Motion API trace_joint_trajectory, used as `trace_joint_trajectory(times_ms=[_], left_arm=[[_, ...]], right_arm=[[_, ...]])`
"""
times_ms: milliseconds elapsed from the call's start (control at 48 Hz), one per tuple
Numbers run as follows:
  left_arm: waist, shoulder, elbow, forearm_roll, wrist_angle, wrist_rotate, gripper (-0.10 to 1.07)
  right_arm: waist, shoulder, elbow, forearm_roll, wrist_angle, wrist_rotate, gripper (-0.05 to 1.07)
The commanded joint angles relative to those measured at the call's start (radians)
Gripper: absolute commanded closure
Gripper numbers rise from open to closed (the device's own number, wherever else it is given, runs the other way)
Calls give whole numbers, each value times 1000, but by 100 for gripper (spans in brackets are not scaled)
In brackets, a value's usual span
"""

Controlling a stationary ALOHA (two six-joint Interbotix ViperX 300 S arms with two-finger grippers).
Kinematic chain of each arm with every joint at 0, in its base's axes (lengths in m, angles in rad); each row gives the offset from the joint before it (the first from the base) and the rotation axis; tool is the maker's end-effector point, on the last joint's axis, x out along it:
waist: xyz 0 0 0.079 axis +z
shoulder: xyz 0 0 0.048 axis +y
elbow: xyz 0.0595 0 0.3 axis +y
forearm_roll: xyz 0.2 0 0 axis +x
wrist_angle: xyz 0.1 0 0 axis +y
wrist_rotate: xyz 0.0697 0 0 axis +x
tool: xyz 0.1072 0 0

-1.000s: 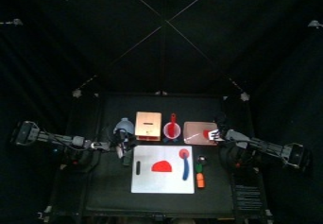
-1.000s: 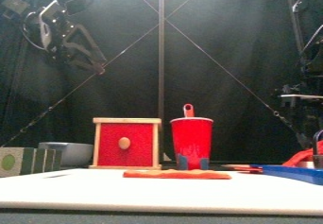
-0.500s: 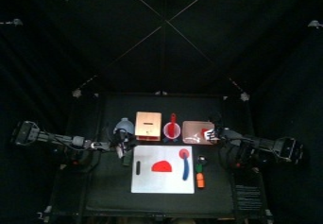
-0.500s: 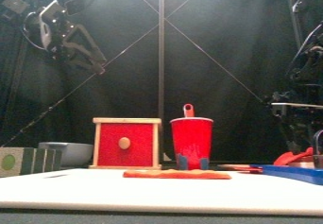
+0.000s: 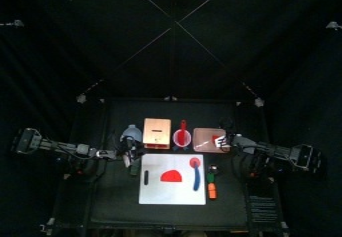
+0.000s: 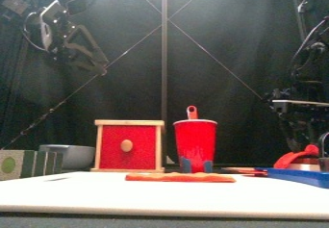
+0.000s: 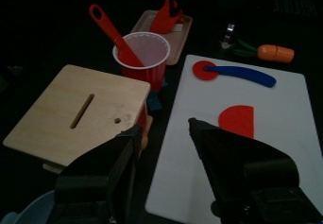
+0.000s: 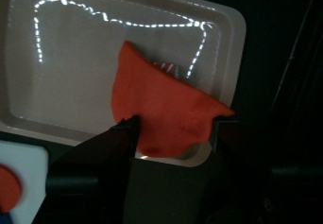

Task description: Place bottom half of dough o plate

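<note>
1. Right wrist view gives you the clearest look: the right gripper (image 8: 171,138) has its jaws open around the bottom half of dough (image 8: 164,110), a red soft piece that hangs over the pale pink plate (image 8: 76,58) and droops across the plate's rim at one corner.
2. From the top view, you find that plate (image 5: 207,137) on the right part of the table, with the right gripper (image 5: 238,142) just at its right edge.
3. Whether the dough already touches the plate's floor you cannot tell; it lies flat against the glossy surface in appearance, and the jaws stand open on either side of its lower edge.
4. Your left gripper (image 7: 177,147) hovers on the left side of the table with its jaws spread and nothing between them.
5. Below the left gripper you see the white board (image 7: 271,162), bearing a red half-disc (image 7: 236,120) and a blue-handled tool (image 7: 233,73).
6. Behind the board sit a wooden box lid (image 7: 78,114) and a red cup (image 7: 143,53).
</note>
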Motion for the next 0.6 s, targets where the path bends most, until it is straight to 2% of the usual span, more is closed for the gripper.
trace_joint_trajectory(times_ms=[0, 104, 333, 583], left_arm=[[3, 2, -23, 3, 2, -2, 15], [3, 0, -25, 3, 0, -2, 15], [3, 2, -26, 3, 2, -2, 15], [3, 0, -23, 3, 2, -2, 15]], right_arm=[[8, -38, -21, -2, 8, -3, 12], [11, -64, -21, -8, 9, -21, 11], [3, -71, -23, 15, 34, -81, -1], [3, -80, -46, -20, 97, -81, -1]])
